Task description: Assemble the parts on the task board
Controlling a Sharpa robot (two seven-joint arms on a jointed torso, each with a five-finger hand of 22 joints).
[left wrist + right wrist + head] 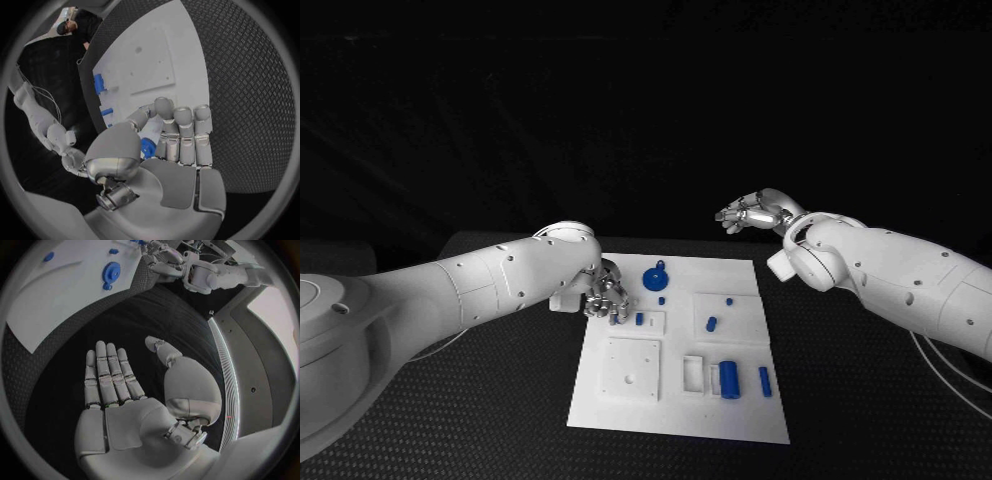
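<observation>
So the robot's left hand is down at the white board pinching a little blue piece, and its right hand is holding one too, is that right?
Not quite. The left hand is indeed down at the task board, pinching a small blue part. The right hand holds nothing, though: the right wrist view shows its palm bare and its fingers spread, and the head view shows it raised off to the side of the board.

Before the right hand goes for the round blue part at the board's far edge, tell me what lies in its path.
Nothing visible does. The right hand hovers open beyond the task board's far right corner, with bare black table between it and the round blue part. The left hand works at the board's left edge, beside that part, not in the way.
</observation>
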